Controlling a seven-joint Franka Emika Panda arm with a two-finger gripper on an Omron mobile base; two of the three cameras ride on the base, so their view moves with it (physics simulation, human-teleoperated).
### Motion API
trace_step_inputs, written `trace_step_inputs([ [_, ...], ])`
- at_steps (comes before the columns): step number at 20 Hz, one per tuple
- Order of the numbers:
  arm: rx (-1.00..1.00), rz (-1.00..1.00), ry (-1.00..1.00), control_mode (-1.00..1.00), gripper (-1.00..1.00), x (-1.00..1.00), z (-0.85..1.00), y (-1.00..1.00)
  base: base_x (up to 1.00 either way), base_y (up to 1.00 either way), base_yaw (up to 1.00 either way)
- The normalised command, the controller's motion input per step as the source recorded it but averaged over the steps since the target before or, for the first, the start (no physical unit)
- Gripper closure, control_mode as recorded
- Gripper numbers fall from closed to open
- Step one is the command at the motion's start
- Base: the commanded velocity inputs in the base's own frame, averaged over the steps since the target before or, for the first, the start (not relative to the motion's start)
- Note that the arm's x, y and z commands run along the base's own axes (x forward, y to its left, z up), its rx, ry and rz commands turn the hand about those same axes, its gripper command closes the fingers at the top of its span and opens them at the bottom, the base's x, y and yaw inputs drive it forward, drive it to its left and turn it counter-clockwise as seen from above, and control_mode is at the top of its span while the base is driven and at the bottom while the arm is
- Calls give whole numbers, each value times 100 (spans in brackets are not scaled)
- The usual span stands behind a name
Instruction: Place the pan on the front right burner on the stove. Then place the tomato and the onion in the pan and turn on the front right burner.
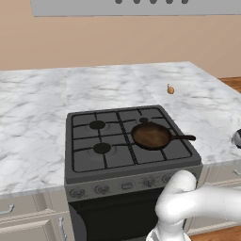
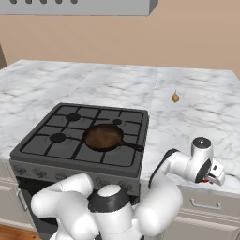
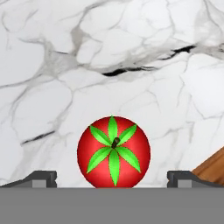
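Observation:
The dark pan [image 1: 151,135] [image 2: 103,137] sits on the stove [image 1: 89,160] [image 2: 42,152] over the front right burner, hiding its cap, with the handle pointing right. A tan onion [image 1: 170,90] [image 2: 175,97] lies on the marble counter behind and to the right of the stove. Near the counter's front right edge rests the red tomato [image 3: 113,151] [image 2: 205,181], seen from above in the hand view with its green top. My gripper [image 3: 113,179] [image 2: 216,174] hangs over it, open, one fingertip [image 3: 41,178] on each side of the tomato and clear of it.
White marble counter [image 1: 37,117] [image 2: 197,126] runs around the stove on both sides. A grey hood [image 1: 136,7] hangs above. Knobs line the stove front [image 1: 101,189]. Wooden floor [image 3: 212,168] shows past the counter edge close to the tomato.

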Motion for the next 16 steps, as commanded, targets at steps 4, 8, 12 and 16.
trace_step_inputs([
  [4,0,0,0,-100,-100,5,-16,-14,0,0,0],
  [8,-1,0,0,-100,-100,0,-17,-5,0,0,0],
  [12,-7,0,0,-100,100,0,-12,0,0,0,0],
  [16,-8,0,0,-100,100,0,-10,0,0,0,0],
])
